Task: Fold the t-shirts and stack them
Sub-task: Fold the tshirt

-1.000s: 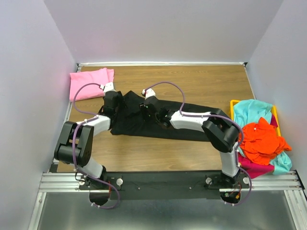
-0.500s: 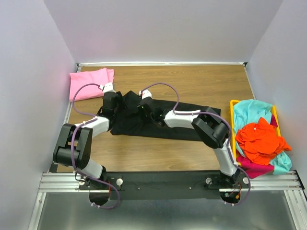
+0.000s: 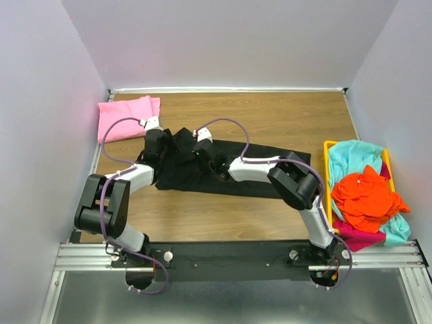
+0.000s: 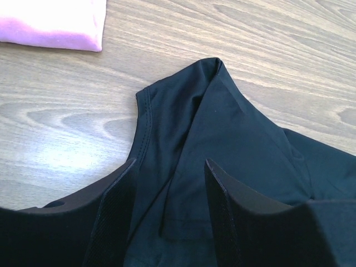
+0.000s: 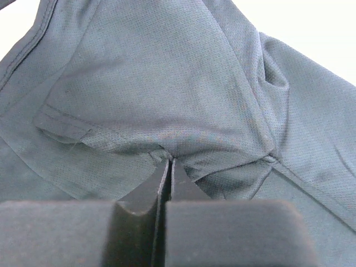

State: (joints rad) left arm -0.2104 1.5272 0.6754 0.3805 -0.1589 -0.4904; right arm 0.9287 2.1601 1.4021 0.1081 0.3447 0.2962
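A black t-shirt (image 3: 250, 169) lies spread across the middle of the table. My left gripper (image 3: 162, 150) is open over its left end; in the left wrist view its fingers (image 4: 119, 217) straddle a folded edge of the black t-shirt (image 4: 222, 133). My right gripper (image 3: 204, 152) is shut on a pinch of the black t-shirt (image 5: 167, 83) and holds it down at the table near the left end. A folded pink t-shirt (image 3: 127, 116) lies at the back left and shows in the left wrist view (image 4: 53, 22).
A yellow bin (image 3: 329, 146) at the right edge holds a heap of teal (image 3: 354, 156), orange (image 3: 364, 196) and magenta (image 3: 358, 236) shirts. White walls close in the table at the back and sides.
My right gripper has moved left and down, and has shut on the black cloth, which has hardly moved. The left gripper has hardly moved.
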